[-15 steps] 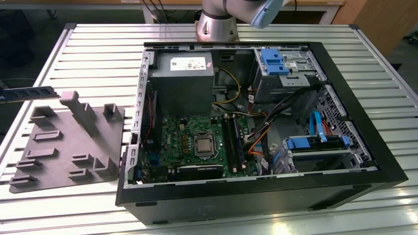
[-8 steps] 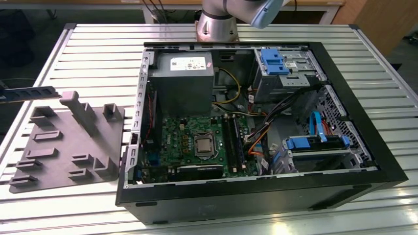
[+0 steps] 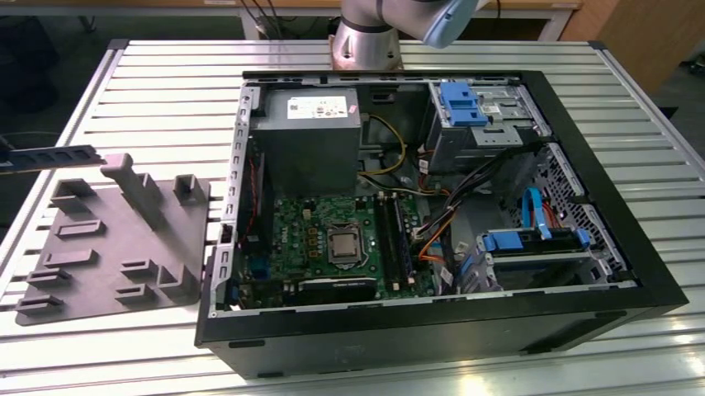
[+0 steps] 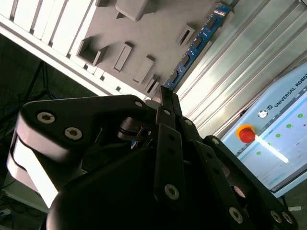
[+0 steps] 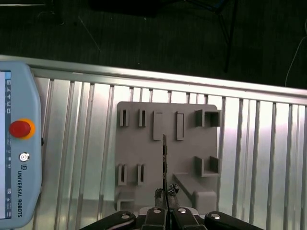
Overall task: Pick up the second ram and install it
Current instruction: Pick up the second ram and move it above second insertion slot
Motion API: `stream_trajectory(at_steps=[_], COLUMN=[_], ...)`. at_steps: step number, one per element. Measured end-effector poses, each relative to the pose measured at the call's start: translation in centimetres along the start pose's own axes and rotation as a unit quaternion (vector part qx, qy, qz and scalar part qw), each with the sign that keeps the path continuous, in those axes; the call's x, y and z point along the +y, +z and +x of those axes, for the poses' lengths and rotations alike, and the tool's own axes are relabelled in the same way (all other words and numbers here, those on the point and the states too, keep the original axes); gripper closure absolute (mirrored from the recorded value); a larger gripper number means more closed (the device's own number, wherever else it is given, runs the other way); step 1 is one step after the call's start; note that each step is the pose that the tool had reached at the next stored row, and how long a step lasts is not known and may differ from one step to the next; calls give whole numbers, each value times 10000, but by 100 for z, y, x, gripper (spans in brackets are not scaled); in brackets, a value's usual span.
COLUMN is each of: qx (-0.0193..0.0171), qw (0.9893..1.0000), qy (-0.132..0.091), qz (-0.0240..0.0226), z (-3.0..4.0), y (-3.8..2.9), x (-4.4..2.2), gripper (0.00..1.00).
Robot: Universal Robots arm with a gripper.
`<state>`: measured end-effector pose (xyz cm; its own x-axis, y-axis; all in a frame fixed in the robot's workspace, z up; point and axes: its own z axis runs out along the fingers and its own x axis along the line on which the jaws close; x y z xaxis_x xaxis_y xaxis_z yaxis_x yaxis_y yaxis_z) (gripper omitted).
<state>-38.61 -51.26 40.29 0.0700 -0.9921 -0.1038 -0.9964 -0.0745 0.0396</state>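
Dark and thin, the second ram [image 5: 164,158] is pinched by one end in your tool [image 5: 165,194], whose jaws are closed tight on it. It hangs edge-on above the grey moulded tray [image 5: 187,143], clear of the tray's posts. That end grip leaves most of the stick free, which I judge suits seating it in the memory slots [image 3: 395,239], well apart inside the open case [image 3: 441,338].
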Motion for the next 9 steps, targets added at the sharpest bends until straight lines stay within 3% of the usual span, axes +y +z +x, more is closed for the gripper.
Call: stream_trajectory(at_steps=[9], qx=[0], qw=[10000], qy=[0], qz=[1], z=[4], y=[-2], x=[-48], gripper=[89])
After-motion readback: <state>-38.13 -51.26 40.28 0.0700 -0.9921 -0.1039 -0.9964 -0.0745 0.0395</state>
